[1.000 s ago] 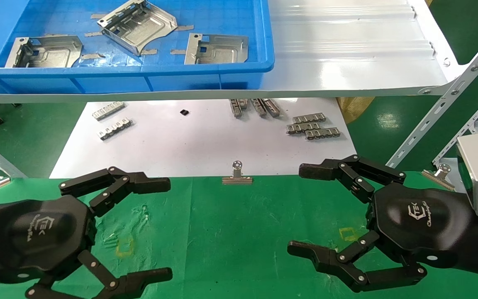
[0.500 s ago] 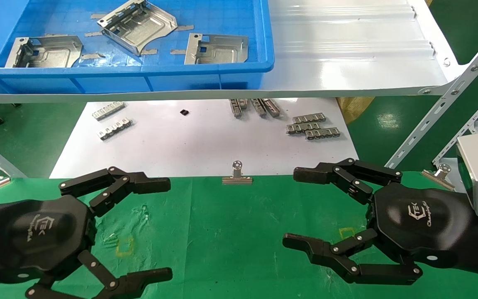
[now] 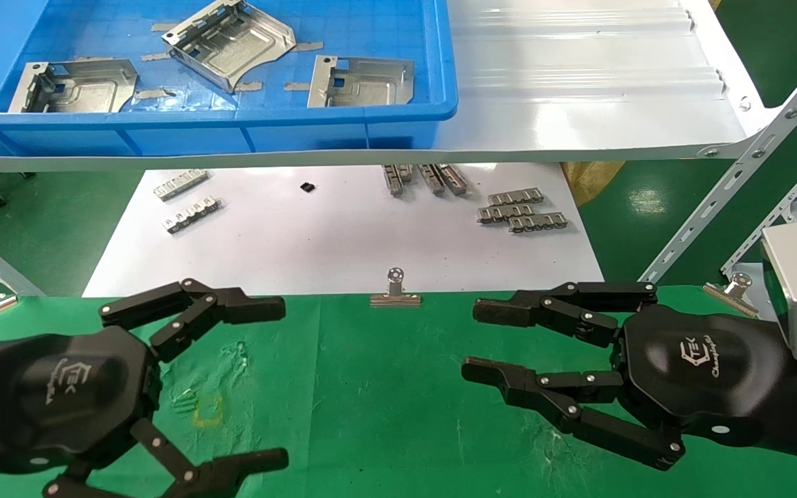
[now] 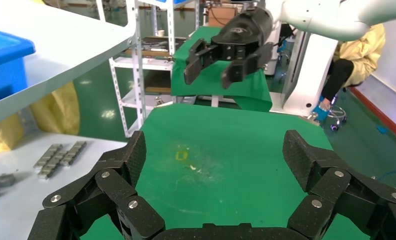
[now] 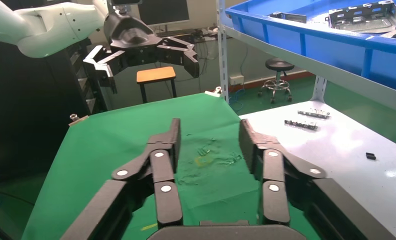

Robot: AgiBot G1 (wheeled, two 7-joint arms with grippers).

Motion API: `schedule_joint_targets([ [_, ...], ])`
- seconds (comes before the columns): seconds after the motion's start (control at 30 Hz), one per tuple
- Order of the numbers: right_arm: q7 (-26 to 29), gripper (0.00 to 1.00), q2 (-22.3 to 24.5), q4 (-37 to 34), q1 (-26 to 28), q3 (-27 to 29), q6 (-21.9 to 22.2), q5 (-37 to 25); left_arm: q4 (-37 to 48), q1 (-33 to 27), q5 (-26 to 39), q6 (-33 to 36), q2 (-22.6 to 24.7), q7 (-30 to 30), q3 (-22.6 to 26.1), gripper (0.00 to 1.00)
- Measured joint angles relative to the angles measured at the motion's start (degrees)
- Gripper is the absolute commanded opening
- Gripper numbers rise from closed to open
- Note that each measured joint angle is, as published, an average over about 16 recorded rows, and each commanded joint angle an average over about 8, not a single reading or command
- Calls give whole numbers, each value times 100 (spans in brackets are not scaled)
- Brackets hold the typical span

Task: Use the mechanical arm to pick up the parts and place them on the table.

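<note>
While my left gripper (image 3: 260, 380) and right gripper (image 3: 481, 339) hover spread and empty over the green table (image 3: 385, 401), three parts (image 3: 360, 81) lie in the blue bin (image 3: 232, 131) at twelve o'clock; binder clip (image 3: 395, 290) between; white sheet (image 3: 315, 235) beyond.

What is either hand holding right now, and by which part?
Nothing. The left hand and right hand both hover open and empty over the table; all three parts lie in the blue bin.
</note>
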Motion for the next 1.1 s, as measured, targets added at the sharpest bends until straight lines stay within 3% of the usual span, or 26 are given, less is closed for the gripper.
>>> schedule_joint_targets([
  [0.27, 0, 0, 0, 0, 0, 0, 0, 0, 1006, -1642, 938, -427, 641, -46, 316, 100],
  [0.5, 0, 0, 0, 0, 0, 0, 0, 0, 3048, -3478, 2285, -1399, 1698, 67, 858, 100],
  [0.7, 0, 0, 0, 0, 0, 0, 0, 0, 4871, -4559, 3274, -2501, 2558, 323, 1277, 100],
  [0.73, 0, 0, 0, 0, 0, 0, 0, 0, 5117, -4677, 3398, -2677, 2670, 362, 1331, 93],
  [0.97, 0, 0, 0, 0, 0, 0, 0, 0, 6294, -5200, 3966, -3493, 3180, 559, 1610, 5],
  [1.0, 0, 0, 0, 0, 0, 0, 0, 0, 6400, -5245, 4015, -3545, 3216, 577, 1638, 0],
  [1.1, 0, 0, 0, 0, 0, 0, 0, 0, 6649, -5350, 4128, -3617, 3285, 611, 1709, 0],
])
